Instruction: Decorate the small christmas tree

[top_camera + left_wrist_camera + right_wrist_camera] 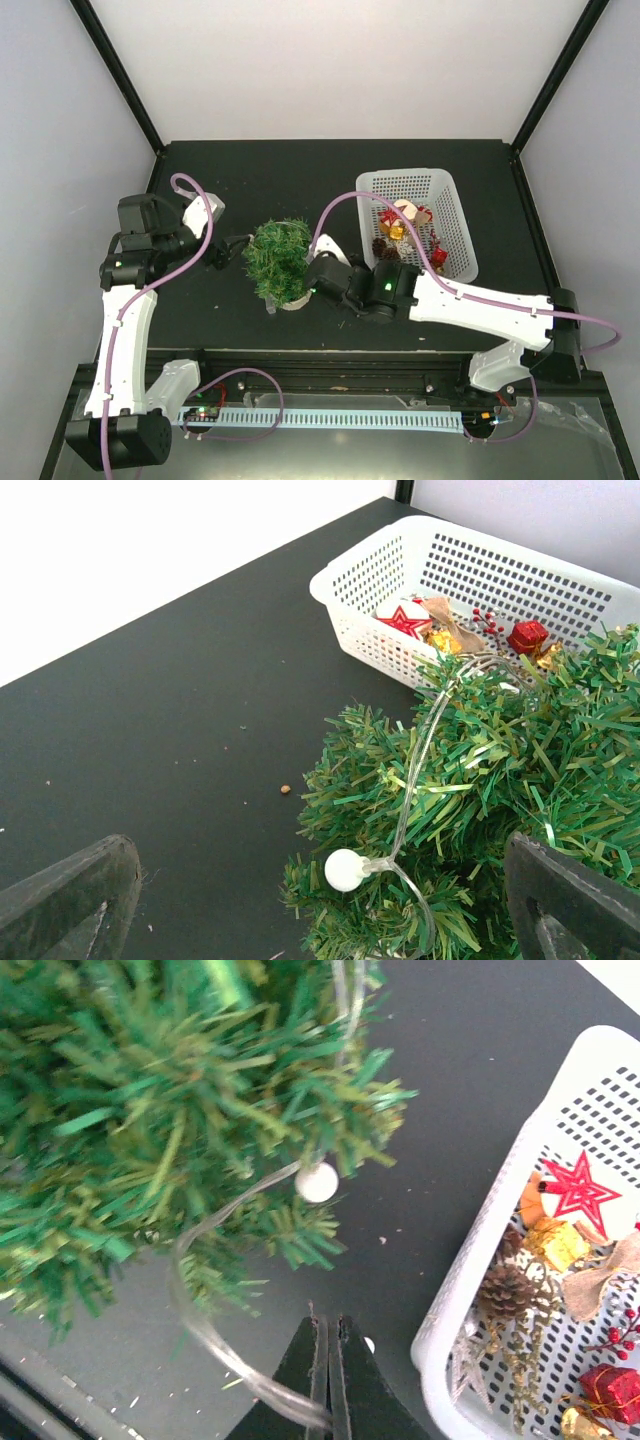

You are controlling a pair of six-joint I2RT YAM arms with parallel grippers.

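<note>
Your right gripper, just right of the small christmas tree, is closed tight and seems to pinch the clear light string looping into the branches. I'd say the lights are partly draped, not settled. Left of the tree, your left gripper gapes wide, holding nothing. Beyond the tree, the basket holds star, pinecone and gift boxes — none hung yet.

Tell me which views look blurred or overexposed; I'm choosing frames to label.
Right wrist: the small christmas tree near the lens is soft, the white basket sharp. Left wrist: left gripper's fingers blurred, wall blown white. Top external: evenly lit, unblurred.
</note>
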